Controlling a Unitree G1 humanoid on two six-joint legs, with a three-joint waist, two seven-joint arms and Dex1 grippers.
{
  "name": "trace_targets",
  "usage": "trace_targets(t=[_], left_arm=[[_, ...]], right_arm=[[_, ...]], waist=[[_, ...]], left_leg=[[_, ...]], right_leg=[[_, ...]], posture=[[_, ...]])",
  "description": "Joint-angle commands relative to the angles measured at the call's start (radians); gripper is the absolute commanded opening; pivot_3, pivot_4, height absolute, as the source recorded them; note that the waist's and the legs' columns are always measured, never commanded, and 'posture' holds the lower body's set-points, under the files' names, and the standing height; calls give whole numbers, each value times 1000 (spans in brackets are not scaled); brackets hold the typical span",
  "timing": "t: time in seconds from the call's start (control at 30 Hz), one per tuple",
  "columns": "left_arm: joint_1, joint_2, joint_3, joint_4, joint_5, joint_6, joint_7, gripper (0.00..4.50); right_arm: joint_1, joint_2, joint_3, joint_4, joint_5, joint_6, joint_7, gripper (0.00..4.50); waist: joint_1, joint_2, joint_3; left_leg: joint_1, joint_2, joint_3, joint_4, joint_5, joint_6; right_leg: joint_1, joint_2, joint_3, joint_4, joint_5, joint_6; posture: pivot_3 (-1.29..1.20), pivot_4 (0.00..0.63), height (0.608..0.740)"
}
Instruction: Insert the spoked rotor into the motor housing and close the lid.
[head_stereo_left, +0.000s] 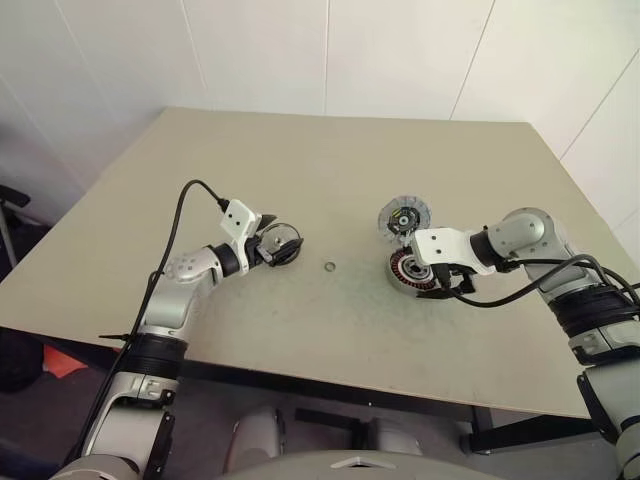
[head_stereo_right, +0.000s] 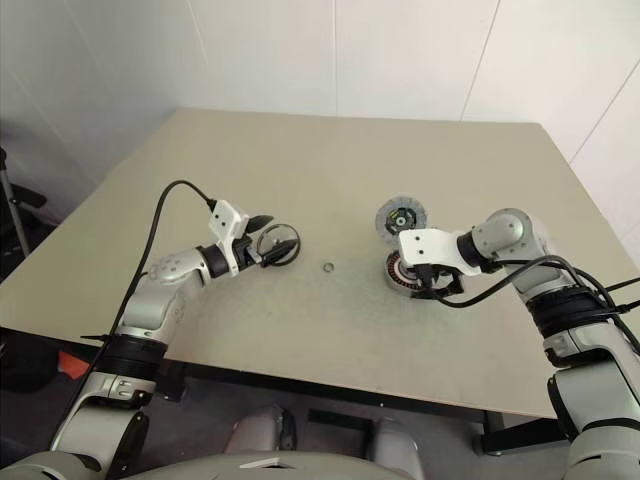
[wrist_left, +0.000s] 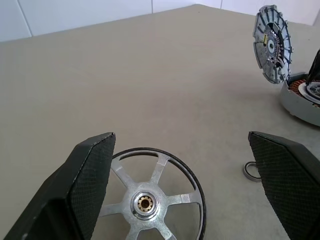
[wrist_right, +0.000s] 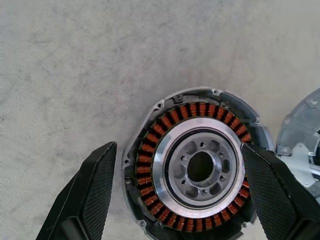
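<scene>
Rotor (wrist_left: 152, 200) lies spokes-up between the spread left claw (head_stereo_left: 283, 245), at nine o'clock from the housing (wrist_right: 197, 165), which the spread right claw (wrist_right: 185, 200) straddles, probably to steady it.

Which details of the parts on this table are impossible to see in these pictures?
- Spoked rotor: lower part cut off by the left wrist view's edge; one left gripper finger covers its side.
- Motor housing: right gripper finger covers its rim.
- Small ring: too small in head views.
</scene>
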Motion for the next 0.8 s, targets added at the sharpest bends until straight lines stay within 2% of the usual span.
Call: trace_targets(t=[0.03, 0.3, 0.8], left_arm=[[-7, 10, 14, -42, -5, -7, 4, 4500], [-16, 12, 12, -27, -5, -11, -1, 4500], [-10, 12, 9, -19, 1, -14, -6, 4500]], right_arm=[[6, -30, -26, -14, 9, -12, -4, 4474], [46, -67, -40, -32, 22, -10, -8, 4474], [74, -65, -57, -92, 35, 4, -24, 4474]], waist=[[0, 0, 0], [0, 0, 0], [-1, 0, 0]], left_leg=[[0, 0, 0, 0, 0, 0], [1, 0, 0, 0, 0, -1], [1, 0, 0, 0, 0, -1]], right_leg=[[0, 0, 0, 0, 0, 0], [1, 0, 0, 0, 0, 0], [1, 0, 0, 0, 0, 0]], posture=[[0, 0, 740], [0, 0, 740], [0, 0, 740]])
